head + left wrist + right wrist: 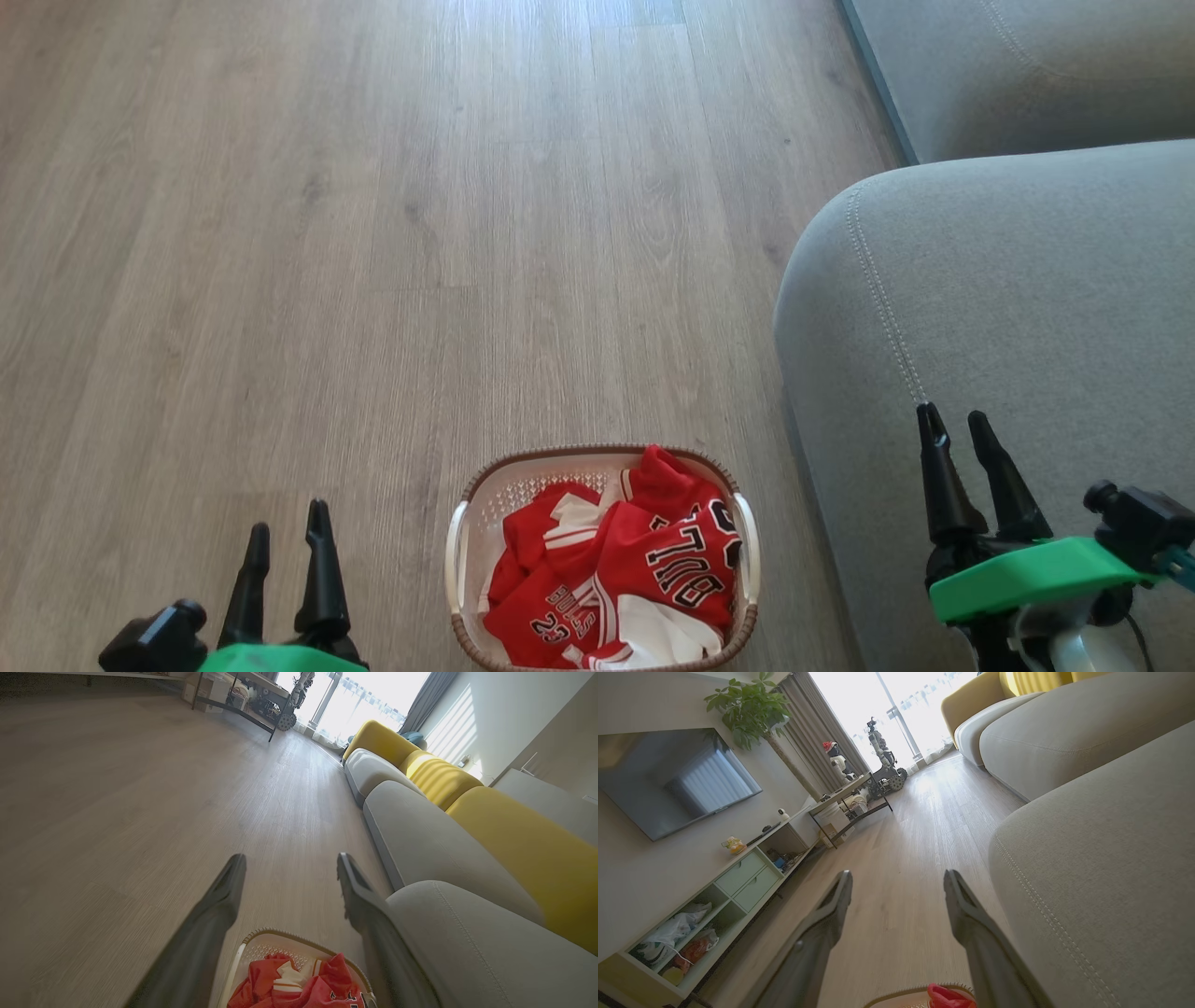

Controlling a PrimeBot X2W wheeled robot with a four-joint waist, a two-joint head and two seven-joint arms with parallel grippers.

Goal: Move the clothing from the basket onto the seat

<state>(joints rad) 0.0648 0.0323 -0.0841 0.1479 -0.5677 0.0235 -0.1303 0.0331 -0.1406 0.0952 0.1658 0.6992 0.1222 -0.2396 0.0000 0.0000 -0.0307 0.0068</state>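
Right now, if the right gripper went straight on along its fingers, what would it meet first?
Probably the wooden floor, seen between the right gripper's open fingers, with nothing nearer in line. The seat passes close alongside; depth is unclear.

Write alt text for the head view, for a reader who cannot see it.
A white basket full of red jerseys sits on a wood floor at bottom centre, beside a grey seat on the right. The left gripper at lower left and the right gripper at lower right, seen against the seat, are both open and hold nothing.
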